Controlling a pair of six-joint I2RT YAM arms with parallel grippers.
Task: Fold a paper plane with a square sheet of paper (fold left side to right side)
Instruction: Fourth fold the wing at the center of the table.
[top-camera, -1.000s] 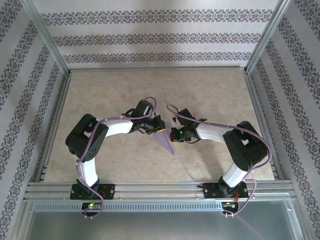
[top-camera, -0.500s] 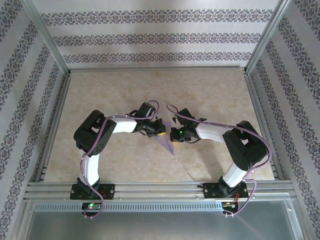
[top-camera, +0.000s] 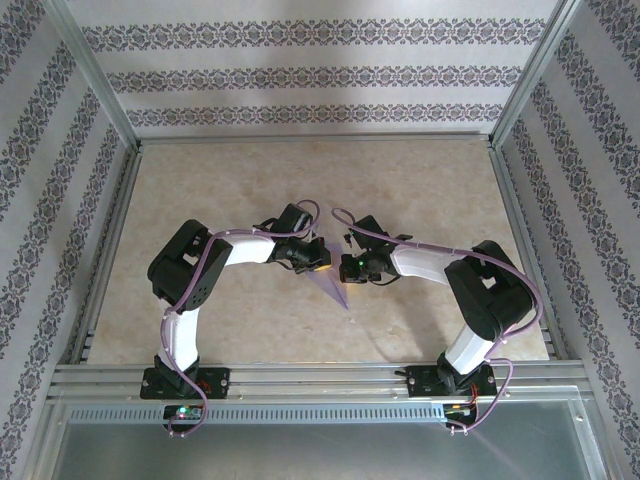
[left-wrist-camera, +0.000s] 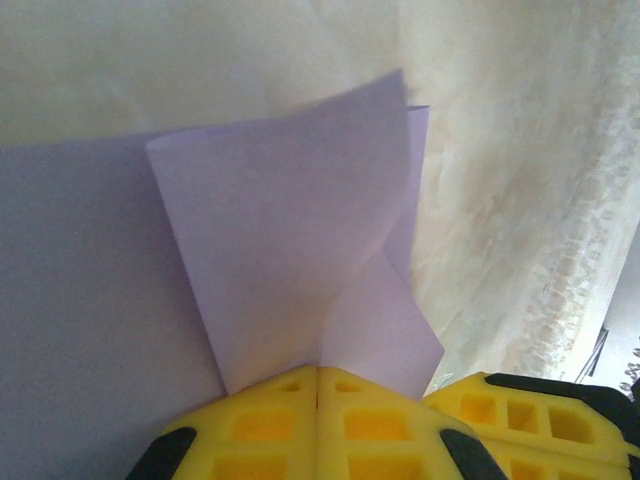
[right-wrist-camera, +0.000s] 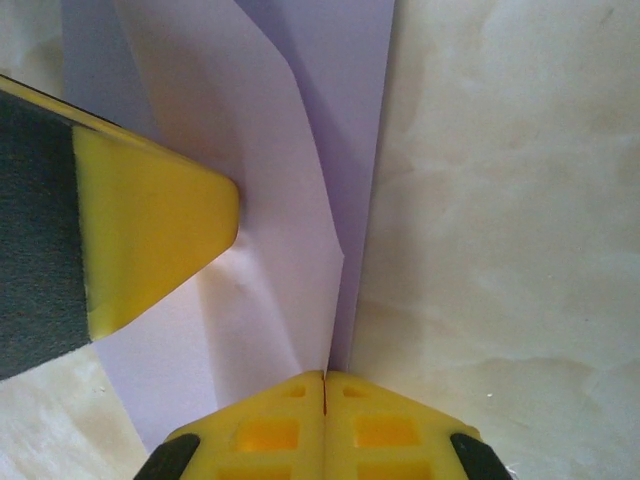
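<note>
Left gripper (left-wrist-camera: 318, 372), jaws closed, pressing its tip onto the lavender paper plane (top-camera: 330, 285), right gripper (right-wrist-camera: 325, 378), jaws closed, touching the plane's long edge just beside it.

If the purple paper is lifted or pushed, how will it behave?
Probably floppy: a flap of the purple paper bows and curls instead of lying flat. Likely light, so a push may slide it over the smooth table. It probably dents easily; wrinkles already show.

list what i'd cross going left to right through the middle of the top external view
left arm → left pincer → purple paper → right pincer → right arm
</note>
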